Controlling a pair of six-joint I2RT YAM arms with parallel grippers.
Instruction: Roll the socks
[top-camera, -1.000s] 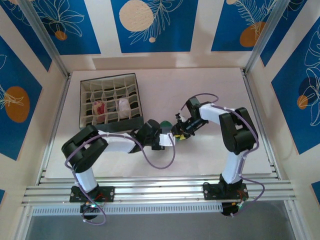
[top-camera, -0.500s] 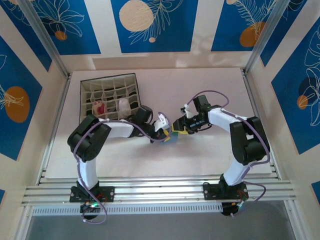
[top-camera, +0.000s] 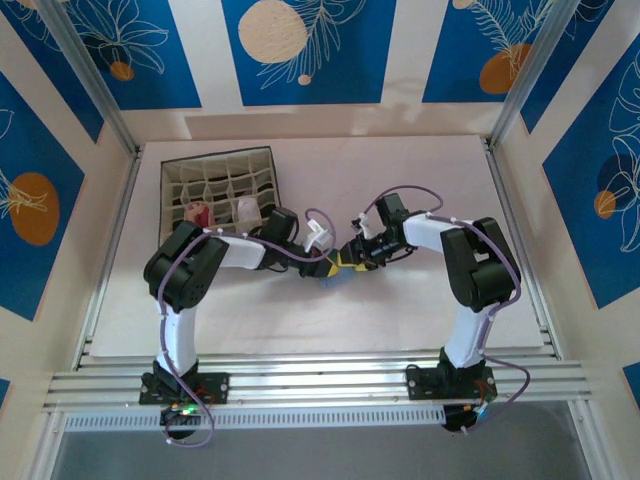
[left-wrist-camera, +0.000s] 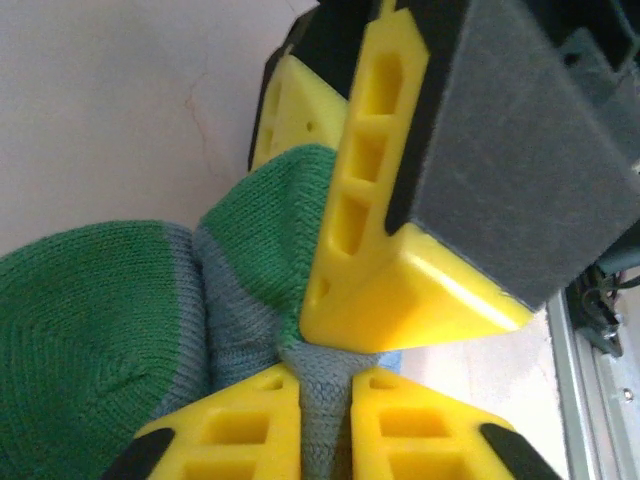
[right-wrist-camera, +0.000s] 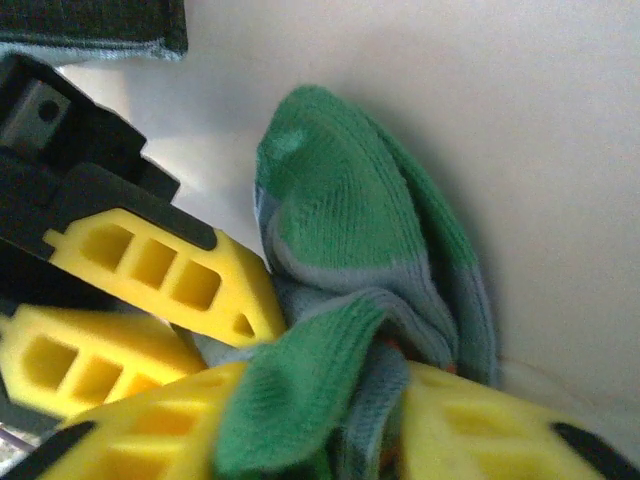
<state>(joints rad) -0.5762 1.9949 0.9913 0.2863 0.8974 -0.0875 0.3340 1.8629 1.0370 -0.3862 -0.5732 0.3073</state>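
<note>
Elbow swung toward the divider box (top-camera: 218, 157), the left gripper (left-wrist-camera: 325, 380) pinches the limp, light grey-blue sock (right-wrist-camera: 340, 200), the right gripper (right-wrist-camera: 330, 400) clamping its bunched folds, likely the surest hold.

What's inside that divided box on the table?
A peach sock and a white sock, in separate compartments near the front. The left arm hides part of the box.

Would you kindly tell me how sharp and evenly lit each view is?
Left wrist view: the grey-blue knitted sock with green toe shows crisp stitches. Right wrist view: it casts a dark shadow on the pale table. Top external view: even light.
</note>
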